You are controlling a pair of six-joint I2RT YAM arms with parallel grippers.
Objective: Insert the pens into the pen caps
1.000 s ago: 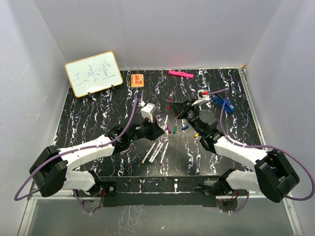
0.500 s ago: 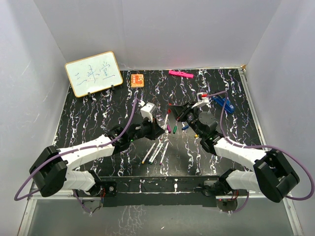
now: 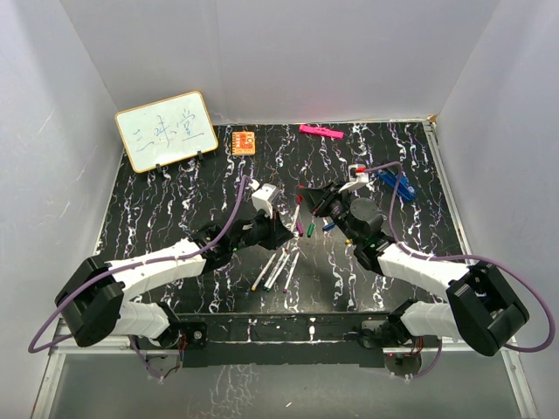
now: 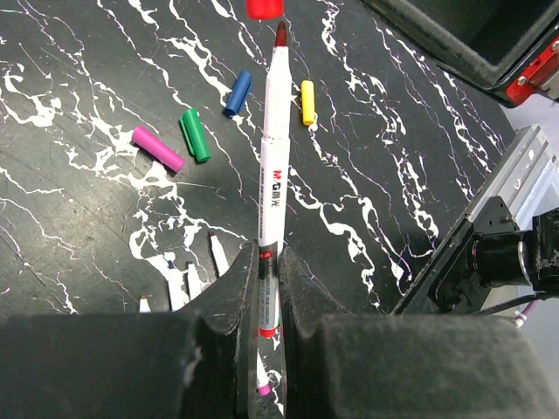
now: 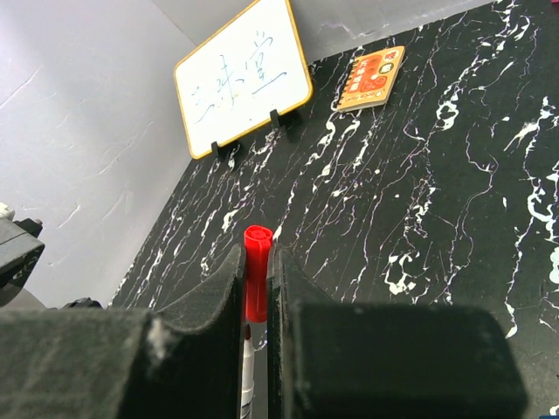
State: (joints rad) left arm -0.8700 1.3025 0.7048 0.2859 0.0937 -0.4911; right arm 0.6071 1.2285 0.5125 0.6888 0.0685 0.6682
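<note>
My left gripper (image 4: 269,262) is shut on the red-tipped pen (image 4: 272,157), which points away from it, tip up front. My right gripper (image 5: 255,262) is shut on the red cap (image 5: 256,271). The cap's open end faces the pen tip (image 5: 248,336), a small gap apart. In the top view the two grippers, left (image 3: 282,227) and right (image 3: 313,201), meet at the table's middle. The purple (image 4: 157,148), green (image 4: 195,134), blue (image 4: 237,92) and yellow (image 4: 307,101) caps lie on the table. The other pens (image 3: 278,269) lie near the front.
A whiteboard (image 3: 166,130) stands at the back left, with an orange card (image 3: 244,141) beside it. A flat pink bar (image 3: 320,132) lies at the back. Blue clip pieces (image 3: 395,183) lie at the right. White walls enclose the table.
My right gripper has moved down with the red cap, closer to the pen tip. My left gripper has stayed still with the pen.
</note>
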